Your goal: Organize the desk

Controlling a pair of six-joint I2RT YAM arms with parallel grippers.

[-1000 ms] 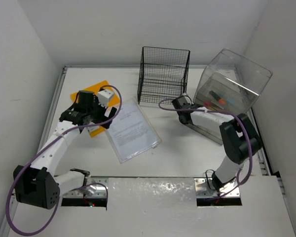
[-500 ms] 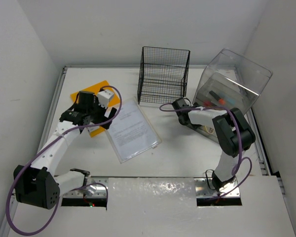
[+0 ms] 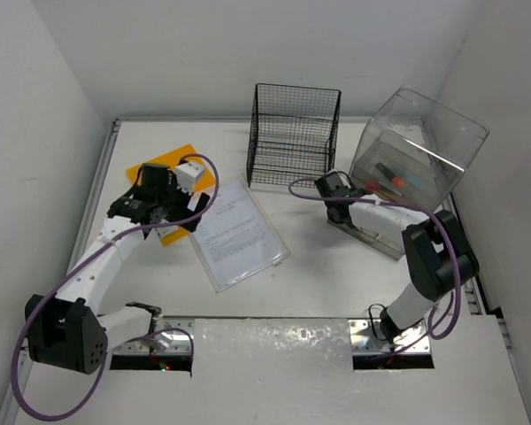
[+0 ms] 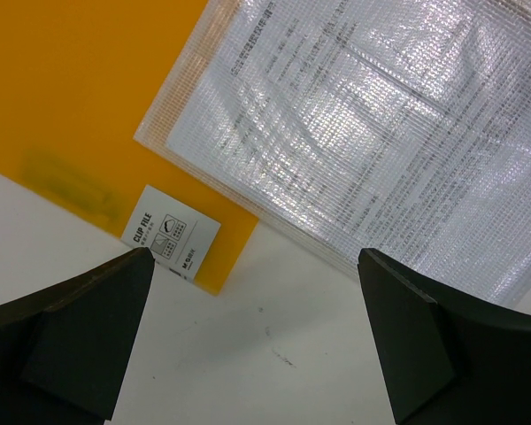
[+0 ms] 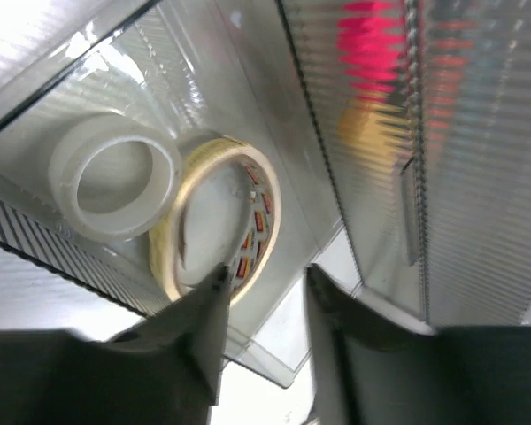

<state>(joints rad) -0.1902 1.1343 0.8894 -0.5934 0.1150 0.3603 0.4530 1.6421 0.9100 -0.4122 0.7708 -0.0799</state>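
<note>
Your left gripper [image 3: 164,212] is released, its jaws spread as wide as they go, and it holds nothing. It hovers over the desk [image 3: 336,274], the broad white tabletop that lies directly below both grippers and carries everything else here. In the left wrist view, bare desk shows between the two dark fingers [image 4: 80,328]. Just ahead of them to the left lies an orange folder [image 3: 179,158], with a small white printed label [image 4: 170,233] at its near corner. Ahead and to the right of the same jaws is a clear plastic sleeve [image 3: 239,235] holding a printed sheet. One edge of the sleeve overlaps the folder.

Farther right, between your two grippers and beyond both of them, a black wire-mesh rack [image 3: 292,133] stands upright near the back of the desk.

Your right gripper [image 3: 341,199] sits low at the left end of a clear tray that juts out from the clear plastic drawer box [image 3: 416,159]. Its jaws stand partly apart with a narrow gap. Only the tray's clear corner shows in that gap, and nothing looks pinched, though you cannot tell whether either finger touches the plastic.

Right in front of those fingers, seen through the tray, lie two tape rolls that overlap. A yellowish roll [image 5: 264,205] is the nearer one, and a whitish roll [image 5: 115,177] lies beyond it to the left. To the gripper's right the box rises, tilted back, with red and orange shapes blurred behind its ribbed wall.
</note>
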